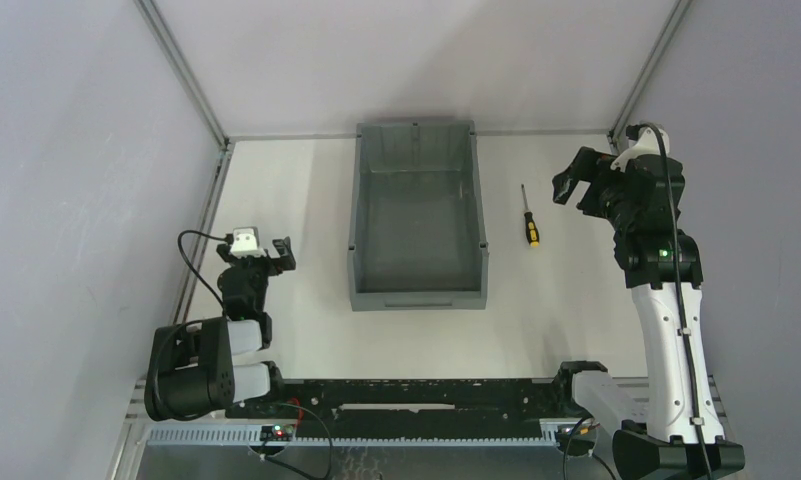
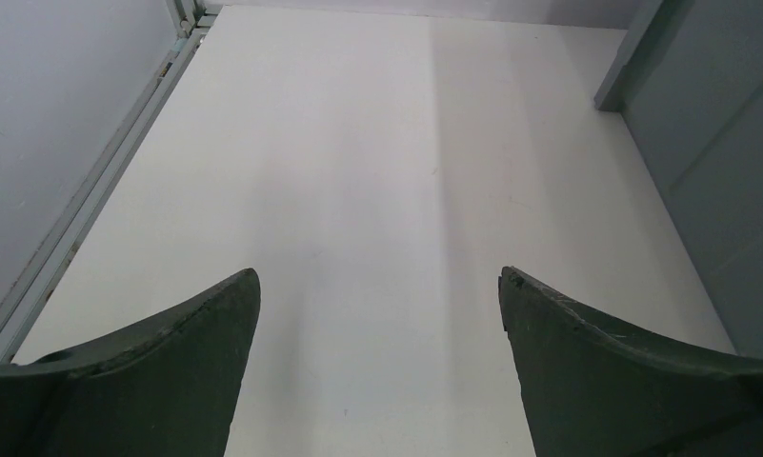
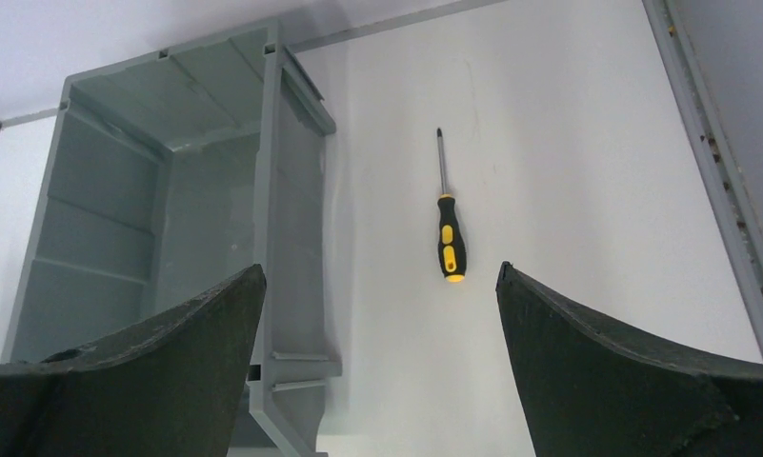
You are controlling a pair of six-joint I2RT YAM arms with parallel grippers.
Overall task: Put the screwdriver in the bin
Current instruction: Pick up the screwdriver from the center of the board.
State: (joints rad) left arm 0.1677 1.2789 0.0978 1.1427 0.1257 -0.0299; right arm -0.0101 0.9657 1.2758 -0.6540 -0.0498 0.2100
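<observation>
Over the white table (image 1: 276,200), the outstretched right claw (image 1: 566,187) gapes near the screwdriver (image 1: 528,216).

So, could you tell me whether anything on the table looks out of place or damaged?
Nothing stands out. The screwdriver lies flat on the table just right of the bin, not yet inside, and the bin stands upright with nothing spilled or visibly damaged.
</observation>
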